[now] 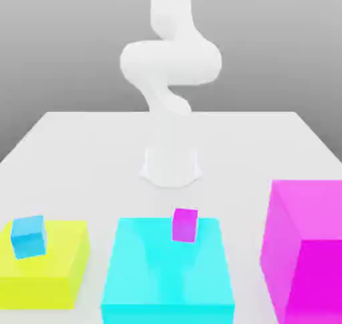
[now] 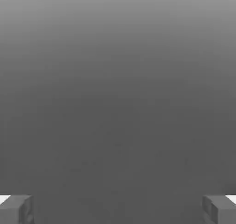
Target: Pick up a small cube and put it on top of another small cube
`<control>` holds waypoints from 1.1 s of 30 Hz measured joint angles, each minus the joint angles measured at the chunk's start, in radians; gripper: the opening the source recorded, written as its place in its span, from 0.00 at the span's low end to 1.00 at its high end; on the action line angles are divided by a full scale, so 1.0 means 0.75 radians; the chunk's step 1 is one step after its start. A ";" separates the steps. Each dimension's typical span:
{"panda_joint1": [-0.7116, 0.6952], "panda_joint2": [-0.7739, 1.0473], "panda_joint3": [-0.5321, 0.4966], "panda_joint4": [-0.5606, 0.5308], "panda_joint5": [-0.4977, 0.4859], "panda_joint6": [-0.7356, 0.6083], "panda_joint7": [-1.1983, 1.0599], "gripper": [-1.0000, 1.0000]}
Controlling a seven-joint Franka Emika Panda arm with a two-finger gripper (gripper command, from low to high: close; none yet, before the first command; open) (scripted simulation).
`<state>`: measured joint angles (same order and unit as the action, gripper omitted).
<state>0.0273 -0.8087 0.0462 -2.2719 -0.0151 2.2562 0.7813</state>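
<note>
Out of the end effector (image 2: 118, 209) I get a clear answer: it is released, its two fingers (image 2: 19, 210) spread wide apart with nothing gripped between them, only a grey backdrop beyond. How the blocks lie from it I can't tell, so I go from the exterior view's left to its right. First comes the yellow block (image 1: 57, 249), low and flat-topped, with the blue cube (image 1: 28, 237) sitting on it, turned a little askew, apart from the end effector's grip. Next is the cyan block (image 1: 167, 269), also low and wide, and well clear of the yellow one. On its top, toward the far edge and a bit to the exterior view's right of the middle, sits the magenta cube (image 1: 184, 225), likewise free of the end effector. Behind that block the white arm (image 1: 171, 62) stands on its base (image 1: 171, 169), bending in the middle and rising toward the top. Last, at the exterior view's right, is the big magenta block (image 1: 314, 269), taller than the other two blocks and apart from the cyan one. All of this is on the pale tabletop (image 1: 87, 155). As for the red cube, I can't tell where it is, near the end effector or away.
</note>
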 joint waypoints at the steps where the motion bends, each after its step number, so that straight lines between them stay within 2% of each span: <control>1: 0.031 0.012 0.020 0.000 0.001 -0.009 -0.026 0.50; 6: 0.211 0.157 0.093 -0.081 0.036 0.047 -0.221 0.50; 18: 0.658 0.694 0.240 -0.452 0.094 0.419 -0.809 0.50; 23: 0.792 0.926 0.328 -0.614 0.069 0.588 -1.018 0.50; 27: 0.724 1.097 0.281 -0.752 -0.008 0.799 -1.081 0.50; 29: 0.729 1.188 0.237 -0.755 -0.098 0.884 -1.027 0.50; 33: 0.860 1.379 0.071 -0.722 -0.253 1.040 -0.915 0.50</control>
<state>0.6725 0.2256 0.0998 -2.8137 -0.2049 3.0364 0.0949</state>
